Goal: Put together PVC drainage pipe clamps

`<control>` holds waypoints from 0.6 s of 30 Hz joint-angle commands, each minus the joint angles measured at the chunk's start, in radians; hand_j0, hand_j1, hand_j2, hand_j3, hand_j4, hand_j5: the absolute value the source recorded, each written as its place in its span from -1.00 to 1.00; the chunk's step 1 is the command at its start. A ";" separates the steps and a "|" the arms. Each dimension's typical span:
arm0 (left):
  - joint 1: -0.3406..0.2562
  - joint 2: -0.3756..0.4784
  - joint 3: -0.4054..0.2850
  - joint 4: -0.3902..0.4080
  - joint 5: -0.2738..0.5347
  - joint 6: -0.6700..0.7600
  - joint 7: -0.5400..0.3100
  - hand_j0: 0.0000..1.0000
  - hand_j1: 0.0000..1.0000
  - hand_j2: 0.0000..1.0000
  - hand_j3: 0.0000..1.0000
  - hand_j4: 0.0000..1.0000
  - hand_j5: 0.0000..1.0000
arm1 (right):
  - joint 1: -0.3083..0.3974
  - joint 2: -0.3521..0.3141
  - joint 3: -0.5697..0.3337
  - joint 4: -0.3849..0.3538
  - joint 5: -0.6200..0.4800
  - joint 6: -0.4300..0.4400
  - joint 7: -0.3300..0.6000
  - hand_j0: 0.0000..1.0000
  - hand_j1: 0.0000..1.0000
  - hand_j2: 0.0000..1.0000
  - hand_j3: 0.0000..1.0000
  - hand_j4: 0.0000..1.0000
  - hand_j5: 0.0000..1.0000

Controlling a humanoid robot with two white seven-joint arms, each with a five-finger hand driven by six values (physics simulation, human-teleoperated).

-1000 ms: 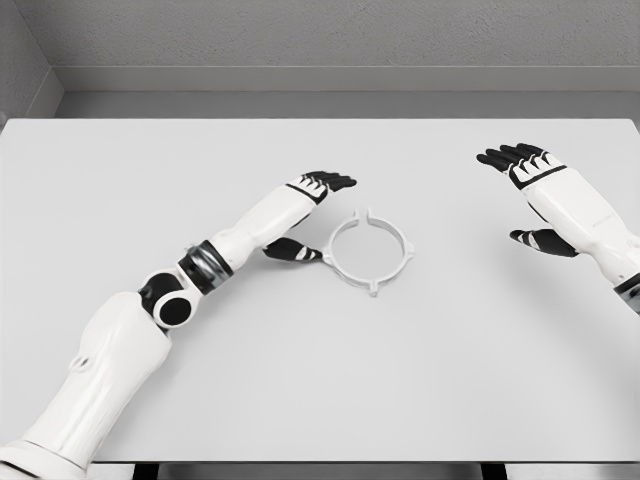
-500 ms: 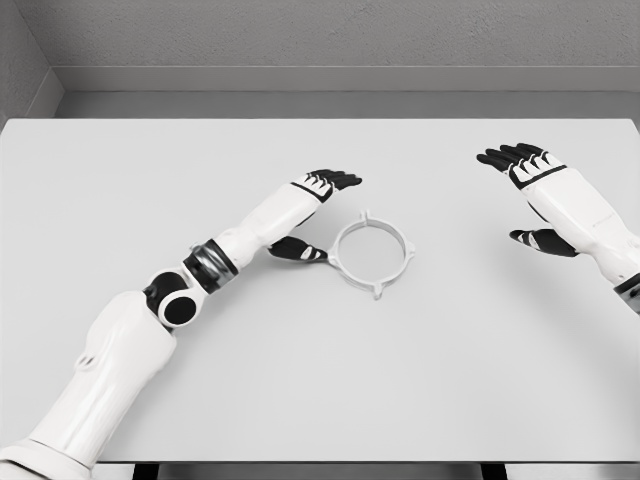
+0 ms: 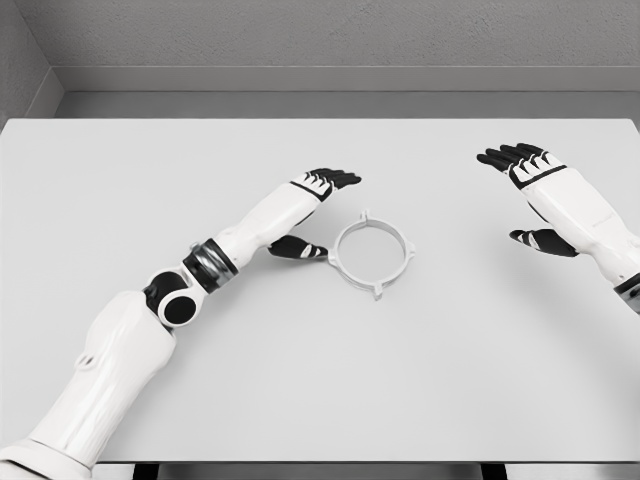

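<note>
A white ring-shaped pipe clamp (image 3: 371,254) with small tabs on its rim lies flat near the middle of the white table (image 3: 320,380). My left hand (image 3: 312,212) is just left of it, fingers (image 3: 336,179) stretched out past the ring's upper left and the thumb (image 3: 297,249) touching or almost touching its left edge. The hand is open and holds nothing. Far to the right, my right hand (image 3: 528,195) hovers open with its fingers spread, well apart from the clamp.
A grey wall runs along the table's far edge. The table's front edge lies near the bottom of the view.
The left hand has moved slightly right and up, and the clamp has shifted a little right and turned. The right hand has not moved.
</note>
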 commanded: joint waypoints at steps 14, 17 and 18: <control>-0.034 0.434 0.207 -0.004 0.117 0.000 0.007 1.00 1.00 1.00 1.00 1.00 1.00 | 0.000 -0.001 0.001 -0.002 -0.006 0.002 -0.001 1.00 1.00 1.00 1.00 1.00 1.00; -0.031 0.479 0.211 0.001 0.135 0.000 0.011 1.00 1.00 1.00 1.00 1.00 1.00 | 0.000 -0.001 0.001 -0.002 -0.006 0.002 -0.001 1.00 1.00 1.00 1.00 1.00 1.00; -0.031 0.480 0.213 0.002 0.142 0.000 0.011 1.00 1.00 1.00 1.00 1.00 1.00 | 0.000 -0.001 0.001 -0.002 -0.006 0.002 -0.001 1.00 1.00 1.00 1.00 1.00 1.00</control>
